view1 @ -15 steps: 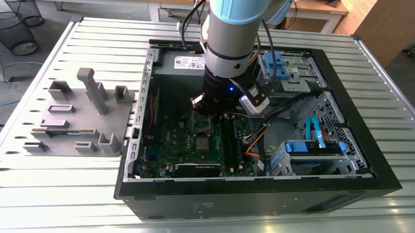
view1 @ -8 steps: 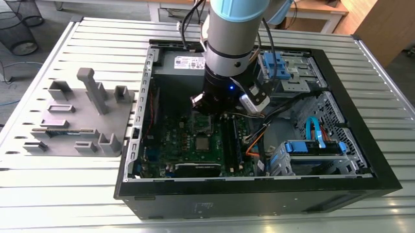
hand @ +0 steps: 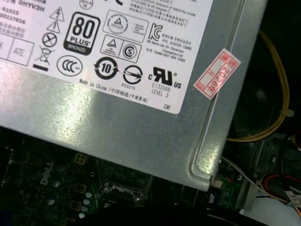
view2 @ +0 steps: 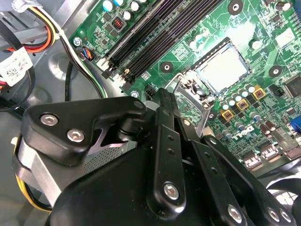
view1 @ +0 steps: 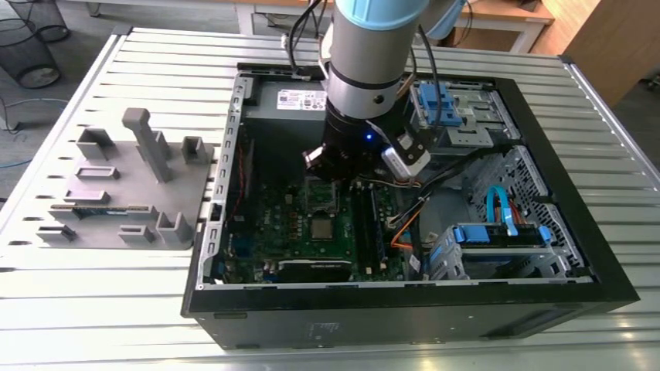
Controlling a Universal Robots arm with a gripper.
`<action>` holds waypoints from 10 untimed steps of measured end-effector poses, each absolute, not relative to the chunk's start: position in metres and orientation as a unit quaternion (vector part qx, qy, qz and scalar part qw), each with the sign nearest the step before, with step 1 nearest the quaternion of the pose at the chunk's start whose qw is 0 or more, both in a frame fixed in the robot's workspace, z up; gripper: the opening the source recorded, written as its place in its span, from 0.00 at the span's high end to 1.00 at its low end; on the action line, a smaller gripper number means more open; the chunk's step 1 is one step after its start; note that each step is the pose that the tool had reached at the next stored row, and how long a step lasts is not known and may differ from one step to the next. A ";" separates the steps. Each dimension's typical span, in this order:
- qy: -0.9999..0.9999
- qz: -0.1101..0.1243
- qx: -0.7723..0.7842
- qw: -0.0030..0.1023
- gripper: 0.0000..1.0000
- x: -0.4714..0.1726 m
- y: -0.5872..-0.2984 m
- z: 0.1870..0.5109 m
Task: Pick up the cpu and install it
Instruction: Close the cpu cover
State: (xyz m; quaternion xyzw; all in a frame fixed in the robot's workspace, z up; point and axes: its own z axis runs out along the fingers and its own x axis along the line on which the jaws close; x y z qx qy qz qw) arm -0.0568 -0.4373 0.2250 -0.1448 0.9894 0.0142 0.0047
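Silver cpu (view2: 223,69) lies flat on the green motherboard (view2: 263,28), hinged frame (view2: 197,106) raised at its far side. Your gripper (view1: 338,174) hangs over that frame; its jaws are shut on nothing. Make sure the cpu's seated square, not tilted.

The gripper (view2: 171,113) looks matt black, the power supply (hand: 117,127) dull grey sheet metal, its label (hand: 108,52) smooth white paper.

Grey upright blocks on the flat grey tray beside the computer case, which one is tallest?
The narrow grey post near the middle of the flat grey tray's far side; it rises well above the squat blocks around it.
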 end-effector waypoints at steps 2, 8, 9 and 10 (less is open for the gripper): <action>0.989 0.014 -0.145 0.005 0.89 -0.057 -0.437 0.225; 0.989 0.014 -0.145 0.005 0.89 -0.057 -0.437 0.223; 0.989 0.014 -0.145 0.005 0.89 -0.056 -0.437 0.223; 0.989 0.014 -0.145 0.005 0.89 -0.056 -0.437 0.222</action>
